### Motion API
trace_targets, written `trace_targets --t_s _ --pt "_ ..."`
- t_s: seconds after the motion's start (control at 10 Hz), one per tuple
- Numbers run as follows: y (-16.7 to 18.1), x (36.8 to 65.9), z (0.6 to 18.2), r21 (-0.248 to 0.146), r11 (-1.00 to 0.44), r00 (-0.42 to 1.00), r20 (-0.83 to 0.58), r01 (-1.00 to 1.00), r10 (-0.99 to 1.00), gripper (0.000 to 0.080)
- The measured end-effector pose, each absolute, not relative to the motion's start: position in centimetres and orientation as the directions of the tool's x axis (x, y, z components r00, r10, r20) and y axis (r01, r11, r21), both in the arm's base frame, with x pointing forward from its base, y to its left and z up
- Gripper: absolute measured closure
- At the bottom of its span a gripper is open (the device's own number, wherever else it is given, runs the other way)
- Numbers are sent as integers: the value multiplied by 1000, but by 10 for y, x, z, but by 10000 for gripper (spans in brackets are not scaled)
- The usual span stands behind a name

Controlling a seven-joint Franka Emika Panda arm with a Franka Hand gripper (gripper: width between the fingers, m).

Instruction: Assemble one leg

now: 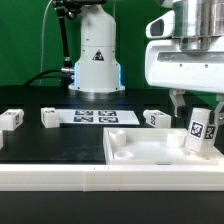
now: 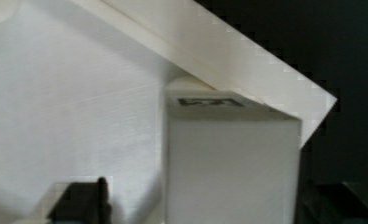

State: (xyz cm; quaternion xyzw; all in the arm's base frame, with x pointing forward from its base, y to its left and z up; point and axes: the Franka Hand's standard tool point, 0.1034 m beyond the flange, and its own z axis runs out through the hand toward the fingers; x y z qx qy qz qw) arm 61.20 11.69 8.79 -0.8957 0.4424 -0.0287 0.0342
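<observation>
A white leg point(image 1: 200, 131) with a marker tag on its face stands slightly tilted on the near right corner of the flat white tabletop panel point(image 1: 140, 152). My gripper point(image 1: 197, 110) hangs straight above it, jaws open, one finger on each side of the leg's top. In the wrist view the leg point(image 2: 234, 160) sits between my fingers point(image 2: 83, 200), with a visible gap to the finger on that side, so my gripper point(image 2: 216, 208) is not clamped on it. The panel point(image 2: 74, 100) fills the background there.
Three more white legs lie on the black table: one point(image 1: 12, 118) at the exterior view's far left, one point(image 1: 50, 116) next to the marker board point(image 1: 95, 117), one point(image 1: 157, 118) behind the panel. The robot base point(image 1: 96, 60) stands at the back.
</observation>
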Motion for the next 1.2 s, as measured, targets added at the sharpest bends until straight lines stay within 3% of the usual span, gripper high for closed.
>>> trace_targets --t_s 0.1,0.2,0.5,0.8,1.2 --pt "115 613 88 -86 -652 652 28 -754 -758 179" --pt "116 612 88 -76 -722 722 32 -688 -691 159" --pt "128 615 89 -17 -920 919 57 -390 -391 151" --pt "129 614 86 56 -992 992 59 -114 -111 151" --pt "132 613 85 67 -992 993 52 105 109 151"
